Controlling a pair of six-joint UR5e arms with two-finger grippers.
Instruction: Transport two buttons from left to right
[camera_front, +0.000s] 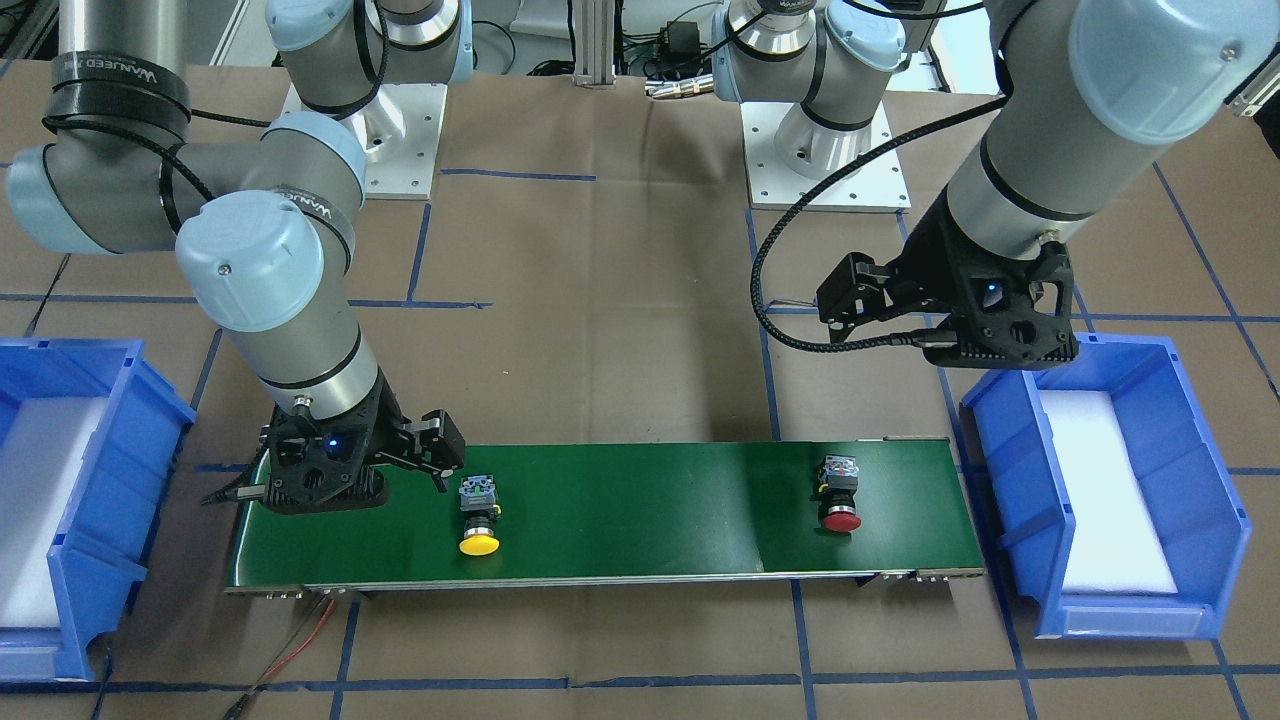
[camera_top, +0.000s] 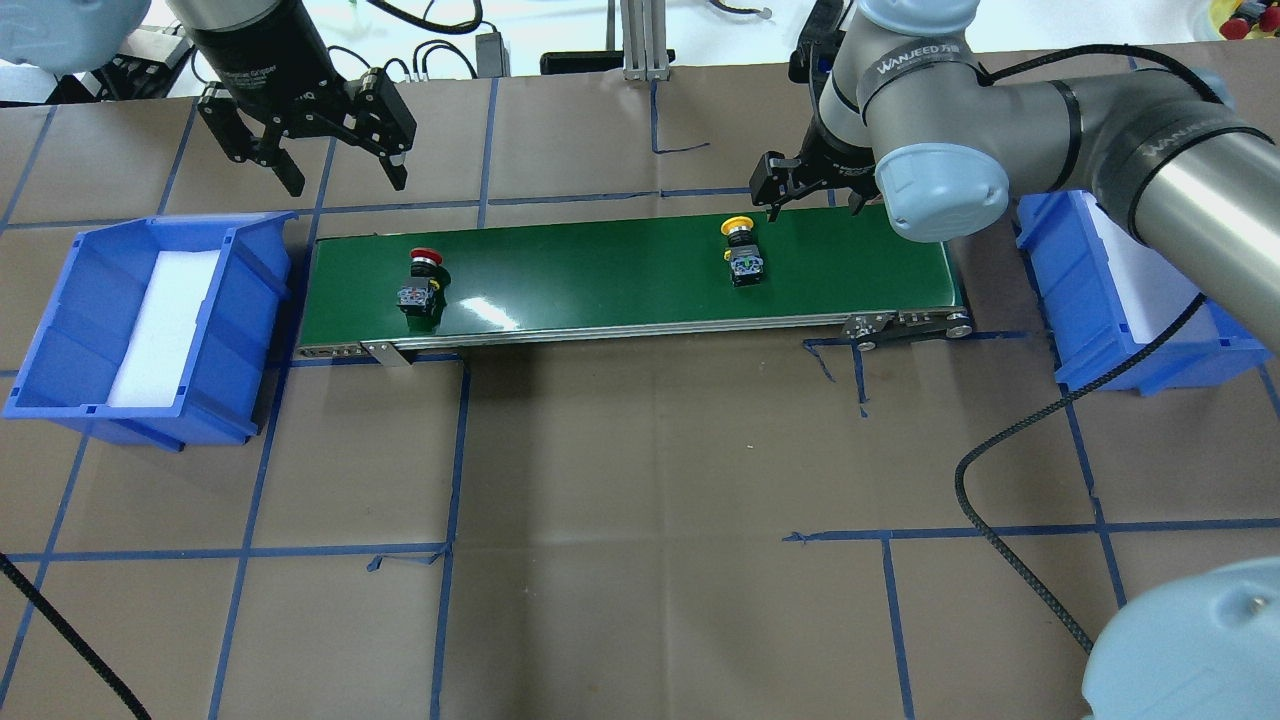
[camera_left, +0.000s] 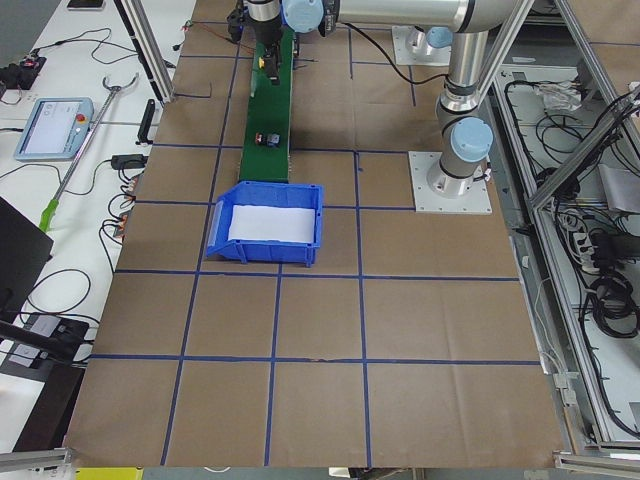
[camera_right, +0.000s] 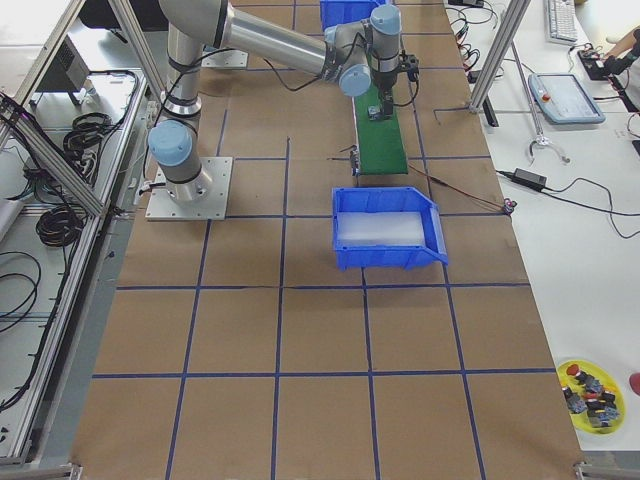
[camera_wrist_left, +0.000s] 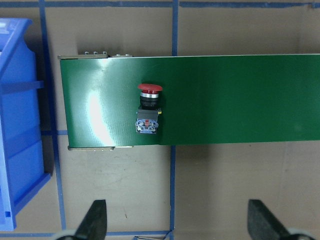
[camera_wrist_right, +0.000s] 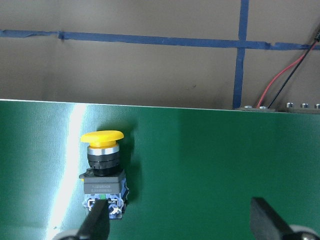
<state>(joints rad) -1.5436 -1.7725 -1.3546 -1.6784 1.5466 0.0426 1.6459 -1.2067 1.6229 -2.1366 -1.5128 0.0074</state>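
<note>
Brown cardboard surface (camera_top: 640, 480) gridded in blue tape, with a glossy green conveyor belt (camera_top: 600, 290) carrying both buttons.

Near the belt's left end the red mushroom-capped push button (camera_wrist_left: 149, 107) lies on its side, cap pointing away from the robot. The yellow mushroom-capped push button (camera_wrist_right: 102, 160) lies likewise toward the right end. Only the wrist views resolve their build: smooth domed cap, silvery collar, black cylindrical body, grey rear block with small blue-and-metal terminals. Overhead, the left pincer (camera_top: 347, 185) hangs raised near the belt's left end, spread wide and empty. An elbow joint partly hides the right pincer (camera_wrist_right: 181, 222), whose wrist view shows it wide and empty beside the yellow button. Foam-lined blue plastic bins stand off each end, the left bin (camera_top: 60, 330) and the right bin (camera_top: 1050, 290). Only the right side and top views show a yellow dish (camera_right: 590, 400) holding small parts.
</note>
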